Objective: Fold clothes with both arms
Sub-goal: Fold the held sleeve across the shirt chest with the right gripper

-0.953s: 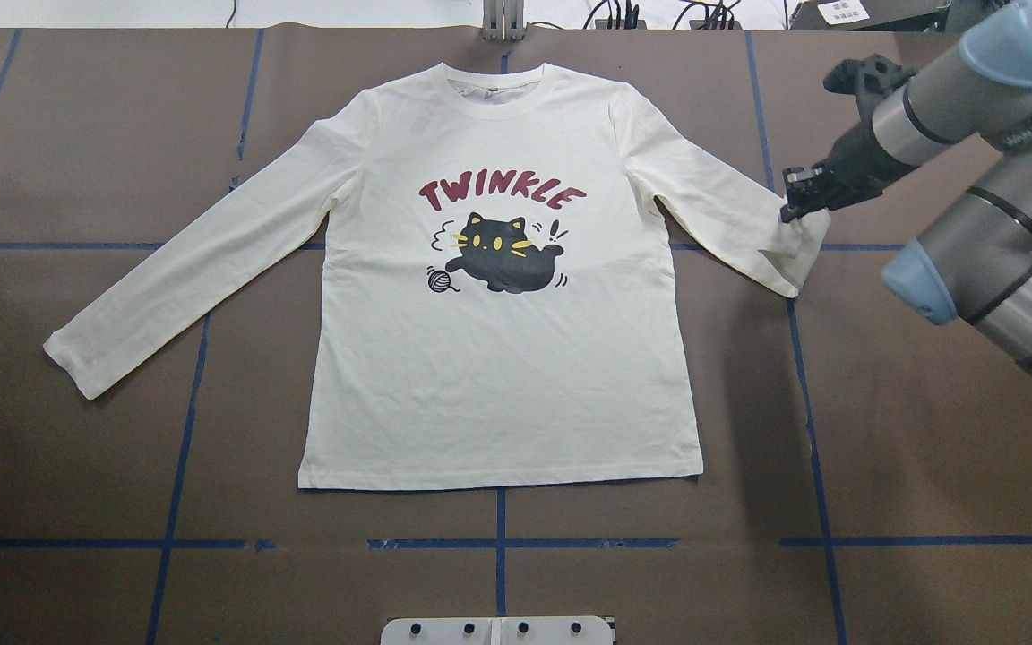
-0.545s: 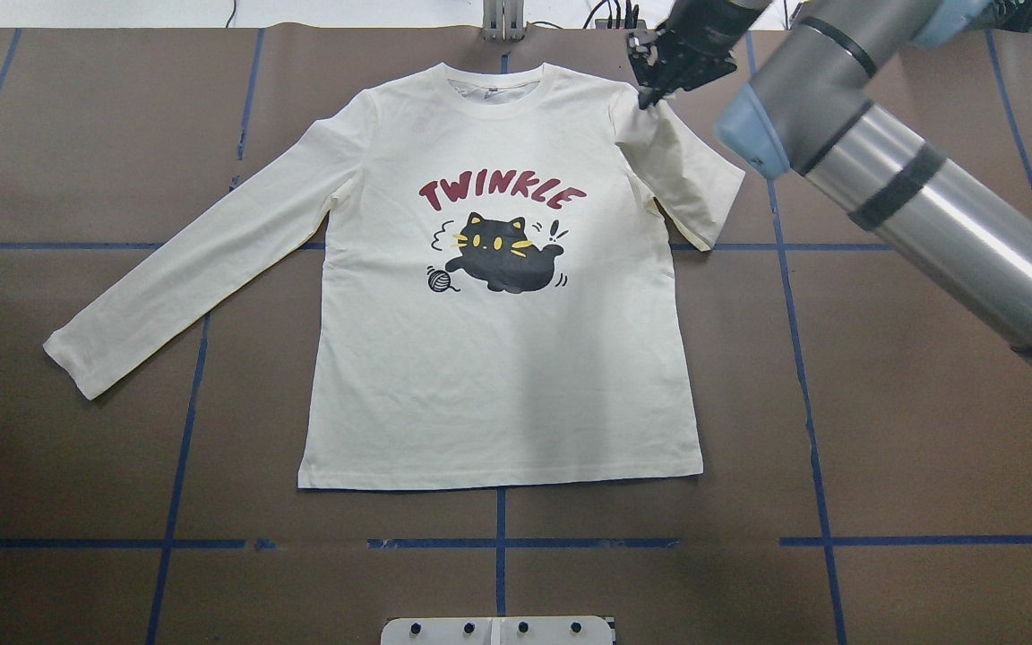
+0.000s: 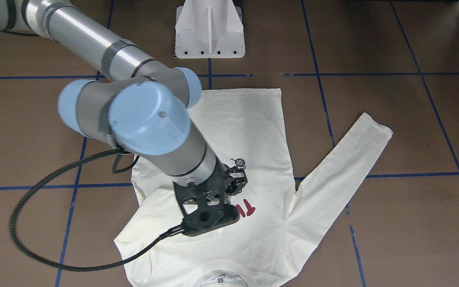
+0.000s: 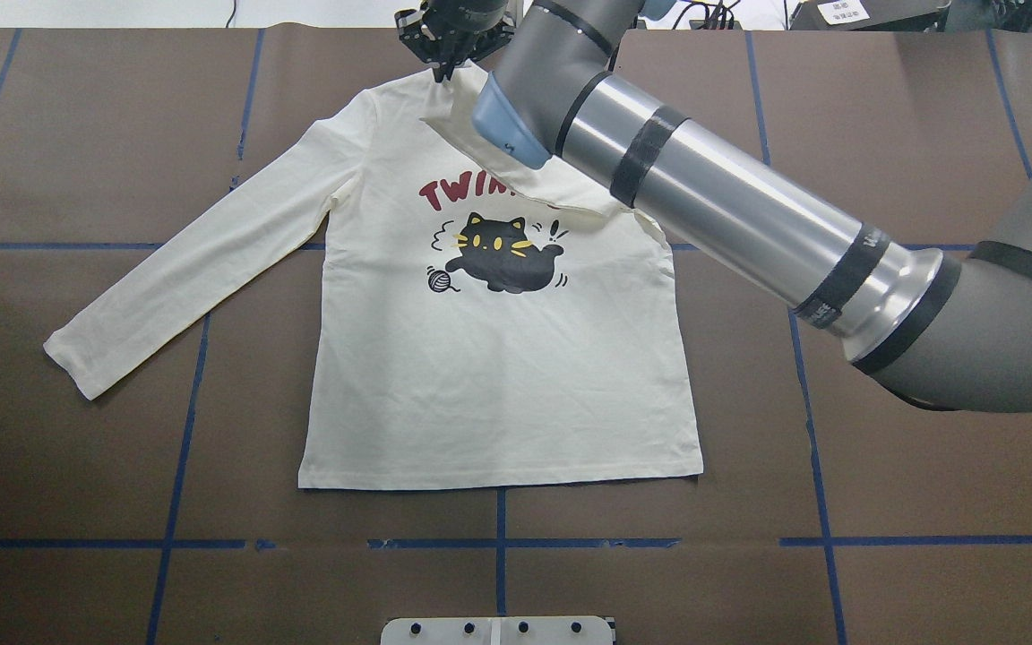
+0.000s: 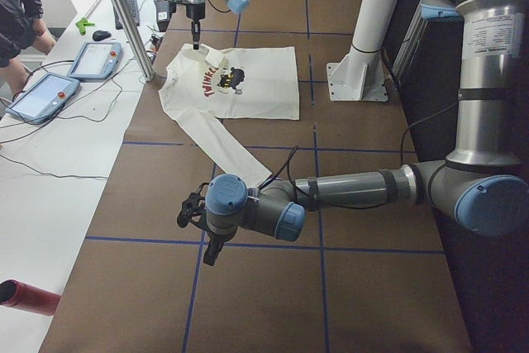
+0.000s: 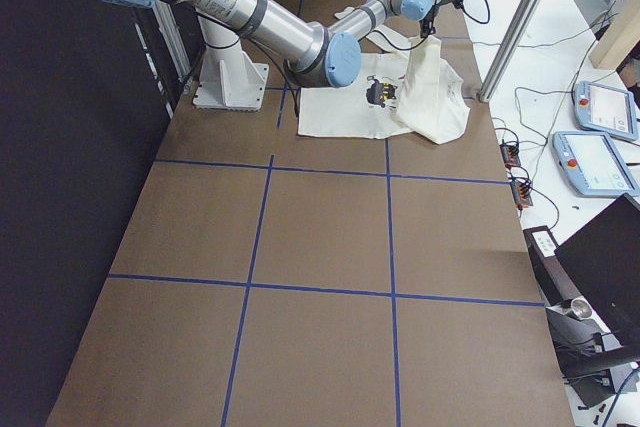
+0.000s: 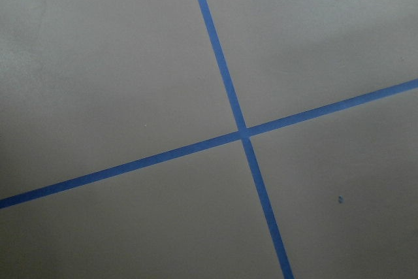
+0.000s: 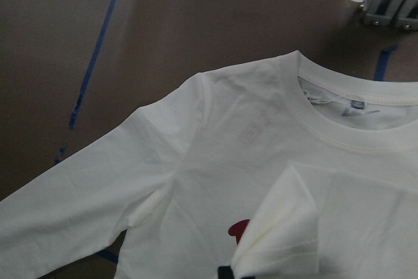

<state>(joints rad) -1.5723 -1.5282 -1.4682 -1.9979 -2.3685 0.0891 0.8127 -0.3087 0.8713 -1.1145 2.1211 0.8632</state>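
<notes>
The cream-white shirt (image 4: 498,358) lies print side up on the brown table, collar at the far edge. My right gripper (image 4: 447,47) is shut on the cuff of the shirt's right sleeve (image 4: 561,193). It holds the cuff up above the chest, near the left shoulder. The sleeve drapes across the chest and covers the end of the red lettering (image 4: 453,191). In the right wrist view the lifted cuff (image 8: 281,227) hangs just below the collar (image 8: 339,132). The other sleeve (image 4: 193,269) lies flat. My left gripper (image 5: 198,222) hovers over bare table away from the shirt; I cannot tell whether it is open.
The white pedestal base (image 3: 209,36) stands at the near table edge. A metal post (image 5: 124,18) and two tablets (image 5: 45,93) stand beyond the far edge by the collar. Blue tape lines (image 7: 243,132) cross the table under the left wrist.
My right gripper has carried the sleeve cuff from the shirt's right side up and leftward across the shoulder to above the chest. The sleeve now covers part of the lettering.
</notes>
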